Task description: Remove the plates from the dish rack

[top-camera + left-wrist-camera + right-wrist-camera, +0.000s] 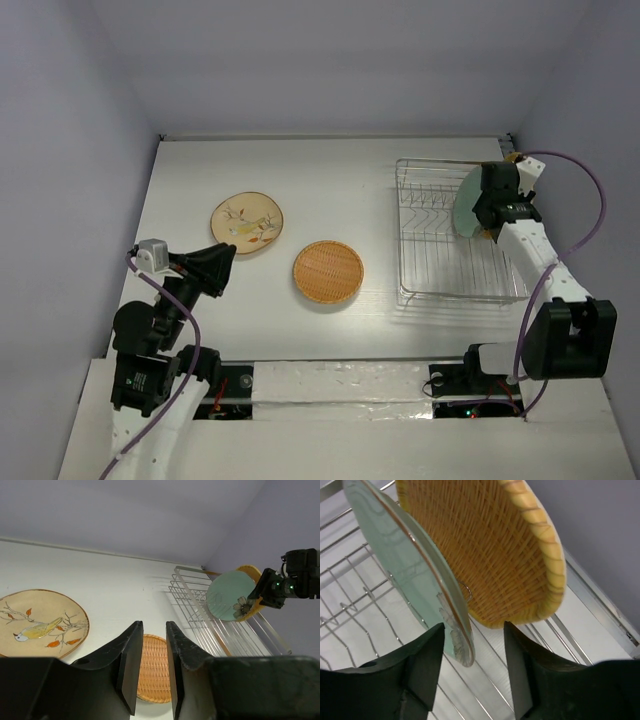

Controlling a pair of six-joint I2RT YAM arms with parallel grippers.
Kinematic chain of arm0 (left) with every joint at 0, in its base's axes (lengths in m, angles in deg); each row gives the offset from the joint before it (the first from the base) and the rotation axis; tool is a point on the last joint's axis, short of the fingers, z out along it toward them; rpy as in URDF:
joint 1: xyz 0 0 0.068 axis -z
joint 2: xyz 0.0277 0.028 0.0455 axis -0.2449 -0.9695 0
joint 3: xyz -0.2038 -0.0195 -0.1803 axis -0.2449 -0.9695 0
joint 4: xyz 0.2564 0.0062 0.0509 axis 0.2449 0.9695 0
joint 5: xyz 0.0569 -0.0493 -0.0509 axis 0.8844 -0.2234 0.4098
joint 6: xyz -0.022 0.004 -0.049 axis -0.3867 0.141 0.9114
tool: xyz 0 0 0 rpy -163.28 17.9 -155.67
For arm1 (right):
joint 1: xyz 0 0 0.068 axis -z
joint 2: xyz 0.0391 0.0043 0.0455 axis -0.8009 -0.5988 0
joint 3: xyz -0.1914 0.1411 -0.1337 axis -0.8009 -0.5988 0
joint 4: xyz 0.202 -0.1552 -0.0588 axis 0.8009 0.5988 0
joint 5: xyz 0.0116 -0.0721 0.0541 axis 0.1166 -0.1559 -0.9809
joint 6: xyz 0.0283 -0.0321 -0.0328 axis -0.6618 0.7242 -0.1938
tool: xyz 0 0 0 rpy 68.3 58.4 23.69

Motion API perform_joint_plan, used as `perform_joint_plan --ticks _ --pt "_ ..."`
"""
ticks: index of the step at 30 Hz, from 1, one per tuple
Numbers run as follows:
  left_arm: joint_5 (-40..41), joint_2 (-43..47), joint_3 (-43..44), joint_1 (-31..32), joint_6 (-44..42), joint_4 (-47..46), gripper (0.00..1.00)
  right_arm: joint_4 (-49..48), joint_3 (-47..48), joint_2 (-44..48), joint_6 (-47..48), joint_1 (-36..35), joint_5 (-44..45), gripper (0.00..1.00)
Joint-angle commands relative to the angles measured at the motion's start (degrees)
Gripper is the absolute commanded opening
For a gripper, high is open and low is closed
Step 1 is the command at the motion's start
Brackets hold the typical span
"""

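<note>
Right end effector [472, 632] has its jaws apart astride the rim of the mint-green plate [405, 565] in the dish rack [430, 275]; left end effector [154, 627] narrowly apart, empty, over the table [350, 180].

My left arm [150, 345] and right arm [565, 320]: black joint housings, white shells, each trailing a purple cable [192, 345]. A pale grey camera block [152, 254] sits behind the left gripper [154, 630], whose fingers [127, 665] are matte black wedges. Green lights [280, 584] dot my right wrist.
</note>
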State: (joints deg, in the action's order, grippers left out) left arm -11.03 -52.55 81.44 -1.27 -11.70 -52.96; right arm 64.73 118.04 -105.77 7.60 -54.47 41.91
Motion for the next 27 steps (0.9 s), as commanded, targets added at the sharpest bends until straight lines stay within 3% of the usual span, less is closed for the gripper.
perform_joint_plan --ticks 1,5,8,10,16,27 --pt "0.3 0.6 0.8 0.6 0.0 -1.6 0.23 -4.8 2.6 -3.1 1.8 1.3 -2.0 0.54" --pt "0.3 0.7 0.7 0.6 0.0 -1.6 0.23 -7.0 3.1 -5.3 3.9 1.3 -0.4 0.44" --pt "0.4 0.8 0.7 0.6 0.0 -1.7 0.23 -6.8 4.0 -5.6 4.7 1.3 0.7 0.24" --pt "0.4 0.8 0.7 0.6 0.0 -1.7 0.23 -7.5 3.5 -4.7 5.1 1.3 0.8 0.17" --pt "0.5 0.7 0.6 0.6 0.2 -1.8 0.23 -3.8 5.8 -1.7 7.9 1.3 1.1 0.01" --pt "0.6 0.9 0.6 0.6 0.3 -1.7 0.24 -0.9 10.5 7.8 9.4 -1.0 -2.5 0.00"
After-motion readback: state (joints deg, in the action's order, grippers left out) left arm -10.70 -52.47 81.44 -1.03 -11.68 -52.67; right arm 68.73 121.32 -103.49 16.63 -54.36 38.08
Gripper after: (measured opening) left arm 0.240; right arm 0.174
